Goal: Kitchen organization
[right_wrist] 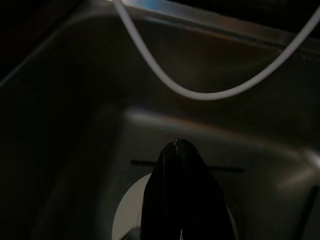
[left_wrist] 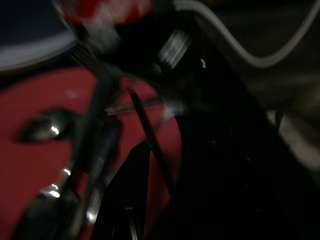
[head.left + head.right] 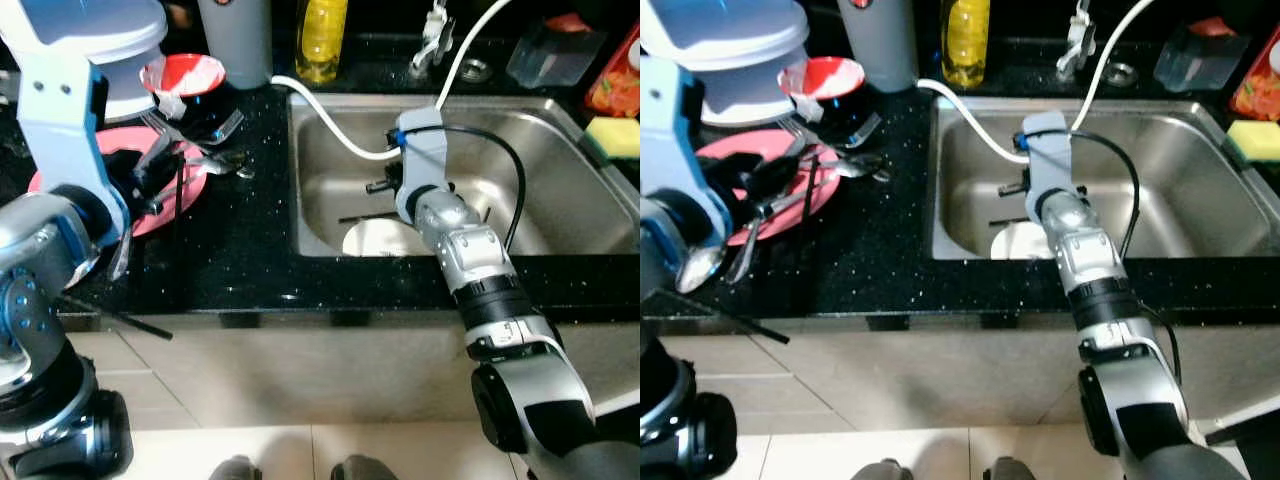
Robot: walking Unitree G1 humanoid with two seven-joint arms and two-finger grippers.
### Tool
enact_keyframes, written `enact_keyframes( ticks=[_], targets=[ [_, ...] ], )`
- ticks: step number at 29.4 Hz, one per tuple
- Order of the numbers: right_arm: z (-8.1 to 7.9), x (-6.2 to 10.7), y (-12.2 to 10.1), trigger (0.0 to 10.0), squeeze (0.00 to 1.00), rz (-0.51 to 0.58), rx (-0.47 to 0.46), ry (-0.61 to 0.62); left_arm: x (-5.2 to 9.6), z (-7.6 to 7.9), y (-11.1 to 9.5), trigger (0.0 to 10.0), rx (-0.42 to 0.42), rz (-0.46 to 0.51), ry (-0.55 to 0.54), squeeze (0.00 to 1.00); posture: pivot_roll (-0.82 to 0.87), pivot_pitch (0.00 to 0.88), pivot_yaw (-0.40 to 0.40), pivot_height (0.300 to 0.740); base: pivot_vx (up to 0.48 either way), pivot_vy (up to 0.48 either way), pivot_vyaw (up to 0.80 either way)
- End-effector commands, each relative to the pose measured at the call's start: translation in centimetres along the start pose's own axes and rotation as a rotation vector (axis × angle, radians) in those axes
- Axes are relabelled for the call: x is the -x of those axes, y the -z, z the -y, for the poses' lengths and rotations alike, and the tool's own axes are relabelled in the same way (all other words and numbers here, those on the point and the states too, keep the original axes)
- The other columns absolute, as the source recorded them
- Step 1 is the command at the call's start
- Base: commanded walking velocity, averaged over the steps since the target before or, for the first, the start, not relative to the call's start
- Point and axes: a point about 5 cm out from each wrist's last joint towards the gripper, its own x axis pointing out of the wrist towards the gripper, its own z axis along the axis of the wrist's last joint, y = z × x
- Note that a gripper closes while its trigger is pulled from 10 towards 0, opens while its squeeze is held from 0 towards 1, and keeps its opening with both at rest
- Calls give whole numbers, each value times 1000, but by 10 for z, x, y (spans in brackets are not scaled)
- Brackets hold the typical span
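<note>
A pink plate [image 3: 720, 150] lies on the black counter at the left, with spoons, forks and a black chopstick [image 3: 812, 190] heaped on it. My left gripper [image 3: 148, 180] hangs low over that cutlery; its wrist view is blurred and dark. My right arm reaches over the steel sink [image 3: 560, 200]. In the right wrist view the right gripper [image 1: 177, 150] is shut with nothing in it, above a white plate [image 1: 131, 207] on the sink floor. A black chopstick [image 3: 365, 217] lies in the sink just beyond that plate.
A white hose [image 3: 320, 115] loops from the counter across the sink. Behind the pink plate stand a red bowl [image 3: 185, 72], a grey cup [image 3: 238, 40] and a yellow bottle [image 3: 320, 35]. A yellow sponge [image 3: 615, 135] lies right of the sink.
</note>
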Motion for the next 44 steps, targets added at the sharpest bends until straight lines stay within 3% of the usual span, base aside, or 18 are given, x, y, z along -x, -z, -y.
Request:
enact_keyframes(
  ticks=[1,4,5,8,9,13,14,15,17,23,24,27,28,34,35,36,37,44],
  targets=[
    [0,0,-11,10000,0,61,-71,-1,-1,3,0,10000,-31,-25,19,0,167,64,-25,740,0,0,0],
    [-7,1,-21,10000,0,107,-92,-42,-4,1,-7,10000,-21,-11,-20,0,164,65,-21,740,0,0,0],
    [-10,1,-24,10000,0,109,-111,-66,-7,-1,-10,10000,-110,-52,-87,0,164,65,-21,740,0,0,0],
    [-18,0,-31,10000,0,131,-134,-123,-8,-1,-7,10000,-243,-133,-95,0,171,67,-19,740,0,0,0],
    [-23,2,-41,10000,0,173,-151,-179,-8,6,-8,10000,-177,-103,21,0,172,69,-18,740,0,0,0],
    [-31,5,-52,10000,0,225,-141,-253,-9,-4,-9,10000,-98,-86,-21,0,172,69,-18,740,0,0,0],
    [-39,10,-59,10000,0,255,-139,-326,-8,-11,-12,10000,9,-39,-30,0,177,70,-17,740,0,0,0],
    [-39,10,-59,10000,0,255,-139,-326,-8,-11,-12,10000,9,-39,-30,0,177,70,-17,740,0,0,0],
    [-54,19,-67,10000,0,303,-118,-438,-9,-23,-7,10000,190,4,-34,0,177,70,-17,740,0,0,0],
    [-64,20,-66,10000,0,305,-122,-477,-22,-25,11,10000,238,-100,-88,0,181,70,-34,740,0,0,0],
    [-65,20,-66,10000,0,303,-125,-480,-24,-24,13,8118,215,-125,-104,0,179,69,-35,740,0,0,0],
    [-65,20,-66,10000,0,302,-128,-482,-25,-24,15,8118,198,-142,-115,0,178,68,-36,740,0,0,0],
    [-65,20,-65,10000,0,301,-129,-486,-27,-21,15,0,202,-146,-112,0,173,68,-36,740,0,0,0],
    [-67,23,-64,10000,0,300,-130,-494,-42,-4,19,0,211,-163,-104,0,168,64,-33,740,0,0,0],
    [-67,23,-62,10000,0,299,-130,-490,-46,-2,19,4471,198,-160,-109,0,164,63,-30,740,0,0,0],
    [-67,23,-62,10000,0,299,-130,-489,-47,-2,18,4471,192,-159,-110,0,164,63,-30,740,0,0,0],
    [-67,23,-62,10000,0,298,-131,-487,-50,0,18,10000,183,-159,-106,0,164,63,-30,740,0,0,0],
    [-67,23,-61,10000,0,299,-137,-481,-62,-1,22,10000,179,-183,-163,0,154,58,-21,740,0,0,0]
  ],
)
